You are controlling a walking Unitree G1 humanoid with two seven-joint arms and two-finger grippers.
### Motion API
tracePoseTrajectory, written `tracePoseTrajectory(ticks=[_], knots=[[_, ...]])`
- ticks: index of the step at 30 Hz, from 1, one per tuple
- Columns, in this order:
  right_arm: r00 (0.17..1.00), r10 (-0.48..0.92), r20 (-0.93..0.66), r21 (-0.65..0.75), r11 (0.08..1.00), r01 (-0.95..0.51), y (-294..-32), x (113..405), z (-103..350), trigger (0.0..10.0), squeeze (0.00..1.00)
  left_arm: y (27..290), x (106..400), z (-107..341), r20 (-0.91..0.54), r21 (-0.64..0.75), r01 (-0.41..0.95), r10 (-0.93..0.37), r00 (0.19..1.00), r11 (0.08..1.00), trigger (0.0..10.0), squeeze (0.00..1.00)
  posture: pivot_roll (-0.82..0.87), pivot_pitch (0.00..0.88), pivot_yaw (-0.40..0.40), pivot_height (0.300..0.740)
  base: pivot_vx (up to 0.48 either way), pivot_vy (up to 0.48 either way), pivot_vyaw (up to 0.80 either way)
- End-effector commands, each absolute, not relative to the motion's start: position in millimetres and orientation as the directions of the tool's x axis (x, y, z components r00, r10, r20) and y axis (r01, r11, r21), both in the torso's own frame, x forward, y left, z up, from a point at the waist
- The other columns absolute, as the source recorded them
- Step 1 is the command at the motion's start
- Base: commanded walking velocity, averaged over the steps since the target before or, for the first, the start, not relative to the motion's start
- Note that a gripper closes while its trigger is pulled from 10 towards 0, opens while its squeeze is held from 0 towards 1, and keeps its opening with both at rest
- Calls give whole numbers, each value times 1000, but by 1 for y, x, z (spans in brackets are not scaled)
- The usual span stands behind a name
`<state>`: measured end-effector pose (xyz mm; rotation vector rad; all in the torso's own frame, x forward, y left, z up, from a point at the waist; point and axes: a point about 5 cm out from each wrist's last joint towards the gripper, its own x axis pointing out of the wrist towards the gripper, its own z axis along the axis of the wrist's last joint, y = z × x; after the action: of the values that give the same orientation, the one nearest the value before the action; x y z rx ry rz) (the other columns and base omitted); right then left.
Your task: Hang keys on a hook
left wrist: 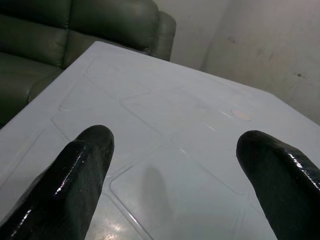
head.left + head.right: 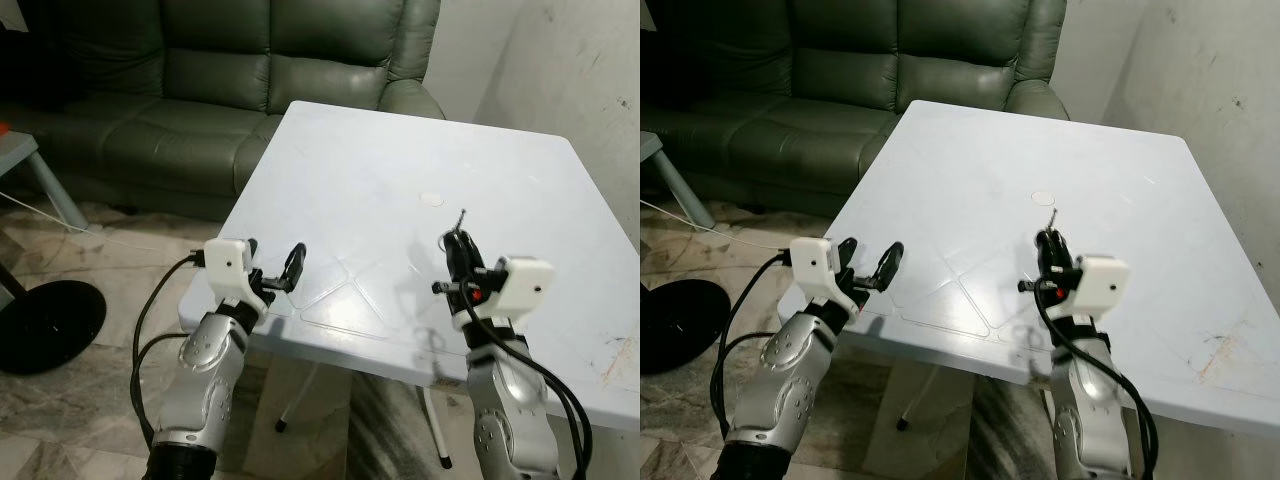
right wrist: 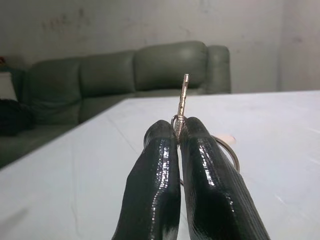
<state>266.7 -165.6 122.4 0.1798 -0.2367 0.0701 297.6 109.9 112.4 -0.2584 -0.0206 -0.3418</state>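
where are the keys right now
The keys are pinched in the right gripper, held above the near right part of the white table.

This is a living room in a home. A dark green leather sofa (image 2: 250, 80) with plump seat cushions stands against the far side, and just in front of it a white plastic folding table (image 2: 400, 180) rests on thin metal legs. The floor (image 2: 80, 400) is polished marble-patterned tile, the plastered wall (image 2: 580, 70) to the right is scuffed and stained, and a round black base (image 2: 45, 325) sits on the floor at the left.
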Motion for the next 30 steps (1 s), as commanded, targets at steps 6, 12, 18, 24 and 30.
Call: tracePoseTrajectory(ticks=[6,12,18,24,30], knots=[[983,24,183,140,989,-50,-171,255,102,10000,0,115,294,95,20,-261,310,-315,949,914,10000,0,-21,0,-57,740,0,0,0],[981,18,195,141,989,-46,-170,254,104,10000,0,113,292,100,49,-263,327,-326,944,908,10000,0,-24,0,-53,740,0,0,0],[981,26,191,137,989,-53,-165,254,104,10000,0,113,293,102,61,-267,330,-326,943,905,10000,0,-19,0,-56,740,0,0,0],[981,40,189,119,991,-64,-162,259,105,10000,0,116,299,106,71,-283,322,-315,946,903,10000,0,-17,0,-59,740,0,0,0],[985,31,172,117,992,-52,-162,265,105,10000,0,117,303,108,70,-287,317,-310,948,904,10000,0,-17,0,-59,740,0,334,0]])
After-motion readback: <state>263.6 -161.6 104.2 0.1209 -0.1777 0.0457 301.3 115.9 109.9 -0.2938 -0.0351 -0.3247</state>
